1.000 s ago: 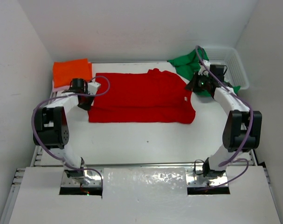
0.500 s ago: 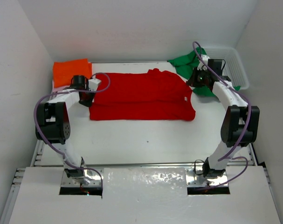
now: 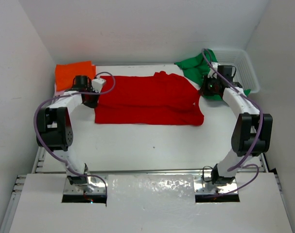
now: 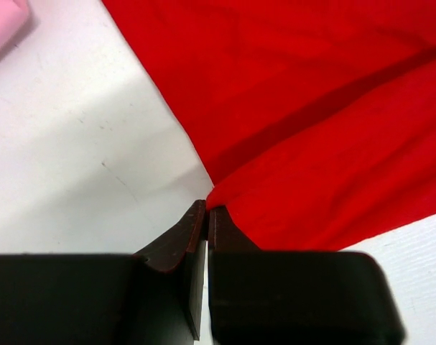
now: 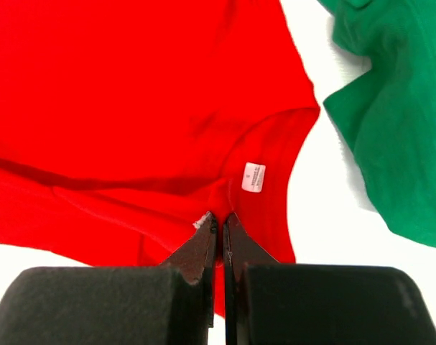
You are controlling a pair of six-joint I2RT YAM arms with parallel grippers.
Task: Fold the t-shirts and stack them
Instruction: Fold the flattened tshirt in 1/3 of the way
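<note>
The red t-shirt (image 3: 147, 99) lies folded lengthwise across the far middle of the table. My left gripper (image 3: 95, 101) is shut on its left edge; in the left wrist view the fingertips (image 4: 207, 210) pinch a corner of red cloth (image 4: 311, 108). My right gripper (image 3: 200, 92) is shut on a fold at the shirt's right end, just below the collar and its white label (image 5: 253, 177). The orange t-shirt (image 3: 74, 75) lies folded at the far left. A strip of the pink t-shirt (image 4: 2, 29) shows beside it. The green t-shirt (image 3: 196, 65) lies crumpled at the far right.
A white mesh basket (image 3: 244, 68) stands in the far right corner, with the green cloth (image 5: 390, 122) spilling from its left side onto the table. White walls close in the table on the left, right and far sides.
Both grippers, still shut on the red shirt, shifted slightly, the left one toward the far side and the right one to the right. The shirt's near edge moved a little farther away.
</note>
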